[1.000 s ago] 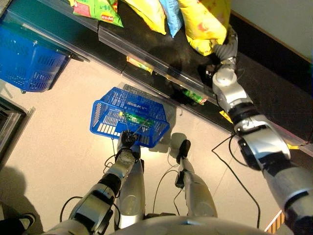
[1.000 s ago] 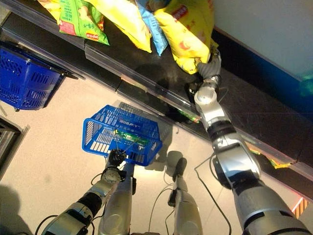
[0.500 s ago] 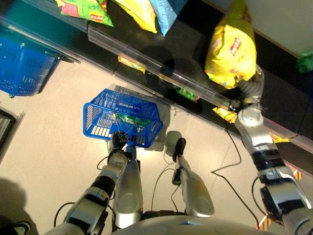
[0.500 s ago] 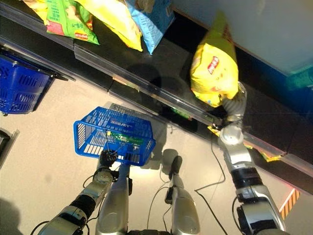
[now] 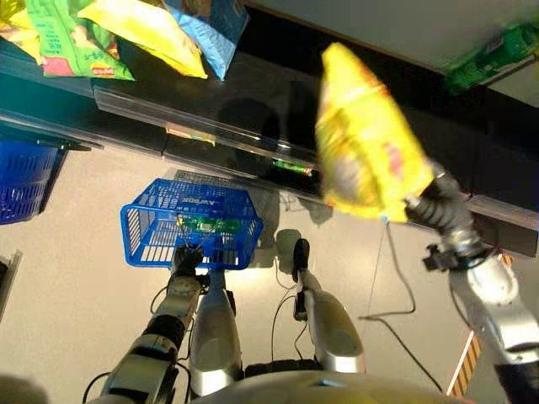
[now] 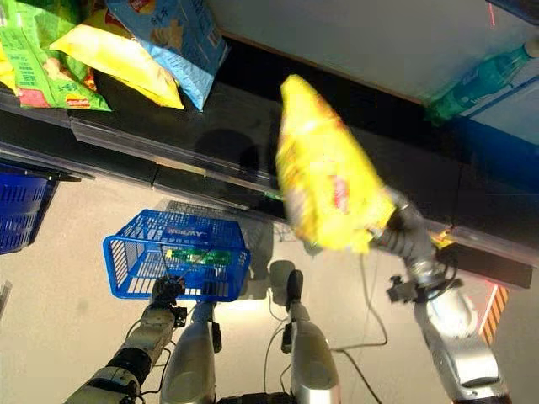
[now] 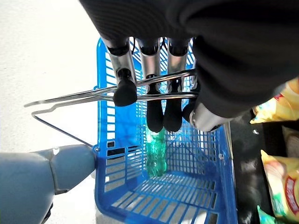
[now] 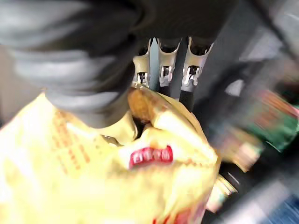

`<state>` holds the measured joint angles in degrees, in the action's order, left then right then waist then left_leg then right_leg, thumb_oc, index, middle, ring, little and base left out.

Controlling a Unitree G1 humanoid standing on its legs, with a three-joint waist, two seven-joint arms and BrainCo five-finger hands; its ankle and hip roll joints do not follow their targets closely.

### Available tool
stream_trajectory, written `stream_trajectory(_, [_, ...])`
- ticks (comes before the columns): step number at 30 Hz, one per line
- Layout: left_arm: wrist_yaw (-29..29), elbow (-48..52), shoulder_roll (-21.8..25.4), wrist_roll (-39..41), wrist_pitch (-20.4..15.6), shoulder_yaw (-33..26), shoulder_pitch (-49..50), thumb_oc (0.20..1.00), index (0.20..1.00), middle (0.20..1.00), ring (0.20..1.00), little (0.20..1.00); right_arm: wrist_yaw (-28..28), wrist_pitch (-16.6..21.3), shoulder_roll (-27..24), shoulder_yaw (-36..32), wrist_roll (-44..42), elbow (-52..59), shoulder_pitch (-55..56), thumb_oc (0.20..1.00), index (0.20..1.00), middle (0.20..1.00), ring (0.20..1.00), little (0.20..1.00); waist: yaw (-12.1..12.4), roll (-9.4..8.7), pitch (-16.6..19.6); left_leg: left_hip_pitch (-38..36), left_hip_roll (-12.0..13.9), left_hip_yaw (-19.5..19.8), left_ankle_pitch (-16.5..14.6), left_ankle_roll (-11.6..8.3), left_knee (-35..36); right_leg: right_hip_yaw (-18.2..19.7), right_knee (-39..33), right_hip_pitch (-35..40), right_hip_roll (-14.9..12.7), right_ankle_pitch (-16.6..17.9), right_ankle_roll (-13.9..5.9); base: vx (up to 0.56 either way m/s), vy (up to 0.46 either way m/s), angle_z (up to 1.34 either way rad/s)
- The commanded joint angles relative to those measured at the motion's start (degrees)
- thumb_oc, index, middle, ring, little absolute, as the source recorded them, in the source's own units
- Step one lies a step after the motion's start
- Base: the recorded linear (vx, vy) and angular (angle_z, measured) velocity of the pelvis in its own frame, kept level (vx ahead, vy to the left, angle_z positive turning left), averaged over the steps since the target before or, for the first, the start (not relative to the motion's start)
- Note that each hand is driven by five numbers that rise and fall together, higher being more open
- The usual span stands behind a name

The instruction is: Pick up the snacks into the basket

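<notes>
A large yellow snack bag (image 5: 366, 143) hangs in the air off the shelf, with my right hand (image 5: 425, 202) shut on its lower end. The right wrist view shows my fingers (image 8: 161, 77) curled into the crumpled yellow bag (image 8: 140, 172). Lower left, a blue wire-handled basket (image 5: 139, 240) hangs just above the floor. My left hand (image 5: 187, 257) is shut on its metal handles (image 7: 84, 95). A green bottle (image 7: 156, 151) lies inside the basket (image 7: 105, 140).
A dark shelf (image 5: 210, 126) runs across the top with a green bag (image 5: 72, 38), a yellow bag (image 5: 147, 25) and a blue bag (image 5: 210, 29). A second blue basket (image 5: 21, 177) sits at far left. A green bottle (image 5: 488, 55) lies upper right.
My right arm has pulled the yellow bag off the shelf and swung it out and to the right. The view has shifted. The left hand still holds the basket.
</notes>
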<state>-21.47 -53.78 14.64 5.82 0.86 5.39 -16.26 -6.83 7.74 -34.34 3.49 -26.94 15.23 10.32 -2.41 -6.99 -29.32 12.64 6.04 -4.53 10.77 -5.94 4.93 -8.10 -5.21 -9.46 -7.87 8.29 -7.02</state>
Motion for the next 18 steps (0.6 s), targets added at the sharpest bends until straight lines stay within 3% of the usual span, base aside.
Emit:
stream_trajectory(1, [-0.5, -3.0, 1.4, 2.0, -1.2, -2.5, 0.4, 0.200, 0.200, 0.200, 0.200, 0.200, -3.6, 0.7, -2.7, 0.0, 5.0, 2.2, 2.1, 0.200, 0.200, 0.200, 0.200, 0.200, -0.5, -0.99, 5.4, 0.1, -0.6, -1.0, -4.5, 1.28, -1.8, 1.9, 4.5, -4.1, -3.3, -0.5, -4.14, 0.01, 0.005, -0.11])
stream_trajectory(5, [-1.8, -0.1, 3.5, 4.7, -2.1, -2.5, -3.3, 0.200, 0.200, 0.200, 0.200, 0.200, -1.3, -0.9, -2.2, 4.9, 15.0, -6.7, 2.8, 0.200, 0.200, 0.200, 0.200, 0.200, -0.9, -0.90, 4.9, -0.2, -0.4, -1.2, -4.4, 1.26, -1.8, 2.0, 4.4, -4.0, -3.4, -0.3, -4.23, 0.00, 0.000, -0.04])
stream_trajectory(12, [-4.6, 6.6, 7.8, 7.8, -3.7, -1.1, -10.4, 0.200, 0.200, 0.200, 0.200, 0.200, 0.0, -2.7, -0.8, 10.1, 21.9, -18.3, -0.4, 0.200, 0.200, 0.200, 0.200, 0.200, -0.9, -1.33, 3.4, 0.2, -0.4, -1.1, -3.7, 1.08, -1.1, 1.4, 3.7, -4.4, -3.5, 0.6, -4.48, -0.01, -0.008, -0.01])
stream_trajectory(18, [-5.1, 16.6, 5.2, 7.1, -5.4, 6.7, -15.3, 0.200, 0.200, 0.200, 0.200, 0.200, 9.9, -6.0, 5.6, 18.0, 36.8, -35.7, -15.1, 0.200, 0.200, 0.200, 0.200, 0.200, 0.5, -0.99, 1.9, 2.4, -0.3, -0.3, -2.6, 0.92, -0.9, 0.4, 3.3, -5.5, -3.6, 1.4, -4.47, -0.03, -0.029, 0.04])
